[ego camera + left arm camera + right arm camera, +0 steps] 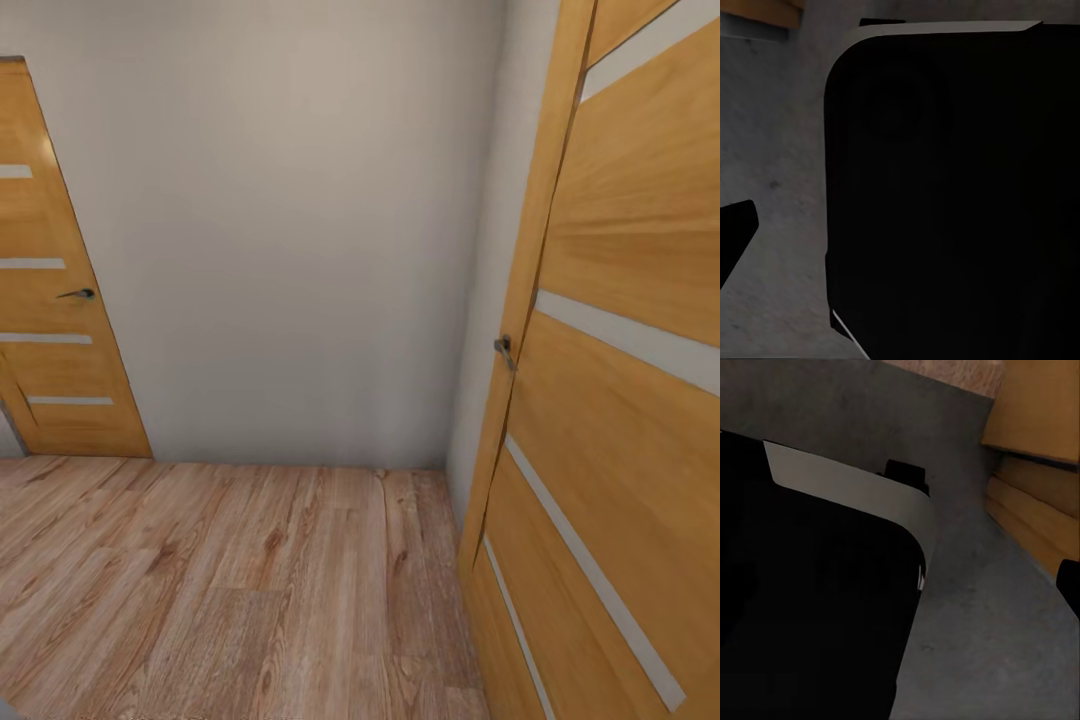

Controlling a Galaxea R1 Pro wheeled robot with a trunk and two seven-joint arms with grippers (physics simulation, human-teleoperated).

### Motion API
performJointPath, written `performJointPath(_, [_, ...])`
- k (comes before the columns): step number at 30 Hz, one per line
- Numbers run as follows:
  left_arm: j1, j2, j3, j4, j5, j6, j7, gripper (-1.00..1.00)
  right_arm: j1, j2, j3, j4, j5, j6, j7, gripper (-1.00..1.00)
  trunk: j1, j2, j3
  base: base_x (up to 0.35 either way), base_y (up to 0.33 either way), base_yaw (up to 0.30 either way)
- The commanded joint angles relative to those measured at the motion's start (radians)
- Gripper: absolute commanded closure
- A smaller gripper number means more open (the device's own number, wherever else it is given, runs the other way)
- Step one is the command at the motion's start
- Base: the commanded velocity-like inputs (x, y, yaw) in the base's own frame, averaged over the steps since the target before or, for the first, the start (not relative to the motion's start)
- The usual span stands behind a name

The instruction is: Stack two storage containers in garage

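**In a hallway corner, between two doors**

In a corner of wood plank floor (230,590), the head view faces a blank pale wall (290,230). A closed wooden door (50,330) with a dark lever handle (78,294) stands at the far left end of that wall, and a second door (620,400) with a metal handle (504,350) stands ajar close on the right.

The robot appears to be in transit, so the step in hand is travel, either toward the containers or on toward the garage; which one I cannot judge. Neither storage container is anywhere to be seen, nor is the garage.

Each wrist view looks down past a dark, rounded body panel (960,202) onto grey, dim ground, with orange door wood at the margin of the right one (1042,427). Only black slivers at the frame edges might be fingers, so whether either pincer is open or closed I cannot tell.

The next move calls for turning away from the wall and picking a doorway. The open door's edge crowds the right side and could catch the base.
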Motion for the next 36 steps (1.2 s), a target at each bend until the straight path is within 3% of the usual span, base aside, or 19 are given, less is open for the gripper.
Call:
performJointPath(1, [0.000,0.000,0.001,0.000,0.003,-0.002,0.000,-1.00,-0.001,0.000,0.008,0.001,-0.011,0.000,0.004,-1.00,0.000,0.000,-0.001,0.000,0.000,0.172])
performJointPath(29, [0.000,0.000,0.001,0.000,0.001,-0.002,0.001,-1.00,-0.001,0.001,0.014,0.000,-0.003,-0.003,0.005,-1.00,0.000,0.000,-0.001,0.001,0.000,0.014])
performJointPath(36, [0.000,0.000,0.002,0.000,0.002,-0.002,0.000,-1.00,-0.001,0.000,0.014,0.000,-0.004,-0.003,0.004,-1.00,0.000,0.000,-0.001,0.247,0.000,0.000])
